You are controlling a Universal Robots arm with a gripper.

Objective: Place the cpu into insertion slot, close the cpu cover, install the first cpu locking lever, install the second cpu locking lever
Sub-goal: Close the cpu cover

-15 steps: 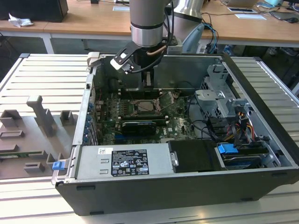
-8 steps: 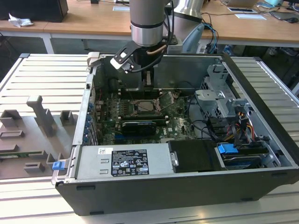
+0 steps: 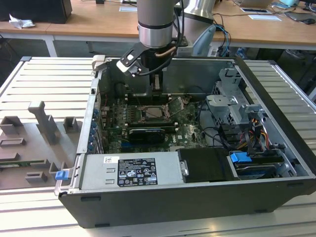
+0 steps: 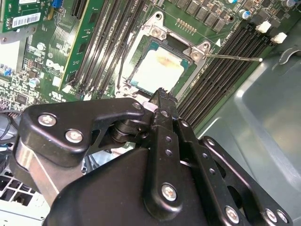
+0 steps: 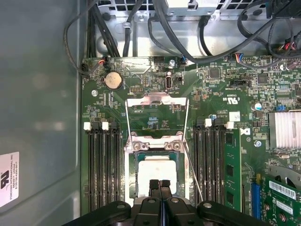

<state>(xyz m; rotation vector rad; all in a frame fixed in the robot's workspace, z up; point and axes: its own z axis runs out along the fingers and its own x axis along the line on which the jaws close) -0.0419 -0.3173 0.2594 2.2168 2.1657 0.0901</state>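
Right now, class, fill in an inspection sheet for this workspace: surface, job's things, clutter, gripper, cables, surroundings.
Surface: slatted metal table carrying an open computer case.
Job's things: cpu lies in the slot; cover hinged open; lever unlatched.
Clutter: grey fixtures on the table.
Gripper: gripper shut, over the cpu's edge.
Cables: black bundle along the board edge.
Surroundings: wooden desks behind.

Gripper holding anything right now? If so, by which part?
Nothing is held. The gripper is shut with nothing between its tips, poised over the cpu, which lies in the insertion slot.
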